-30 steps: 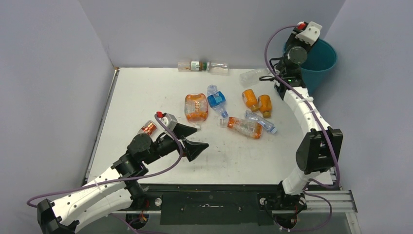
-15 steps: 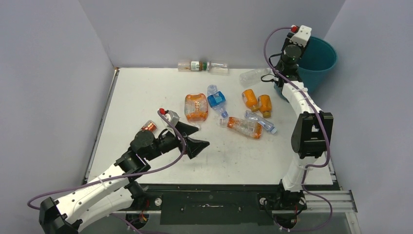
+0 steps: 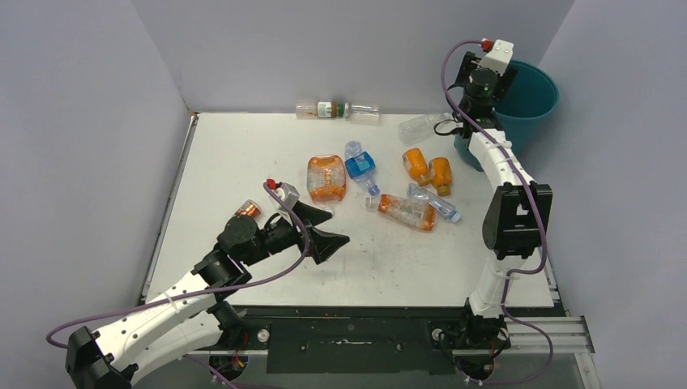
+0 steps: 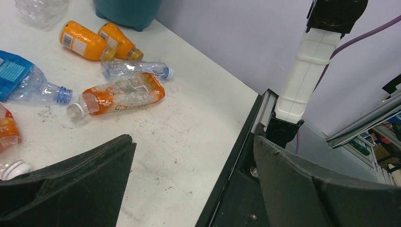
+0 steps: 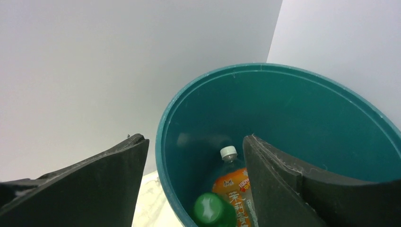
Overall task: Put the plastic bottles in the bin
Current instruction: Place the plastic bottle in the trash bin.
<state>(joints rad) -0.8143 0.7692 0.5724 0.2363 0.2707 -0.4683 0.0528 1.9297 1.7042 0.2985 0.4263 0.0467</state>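
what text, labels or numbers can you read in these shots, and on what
No text reads clearly.
Orange-labelled bottle in the bin: white characters, partly hidden, unreadable.
Orange bottle: a barcode, digits too small.
Blue-labelled bottle: white print, blurred.
Crushed bottle: label print blurred.
Back-wall bottle: label too small.

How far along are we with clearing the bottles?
Done: an orange-labelled bottle and a green-capped bottle lie in the bin. In hand: nothing; the right tool hangs open by the bin's rim, and the left tool is open above the table. Left: about ten bottles on the table.
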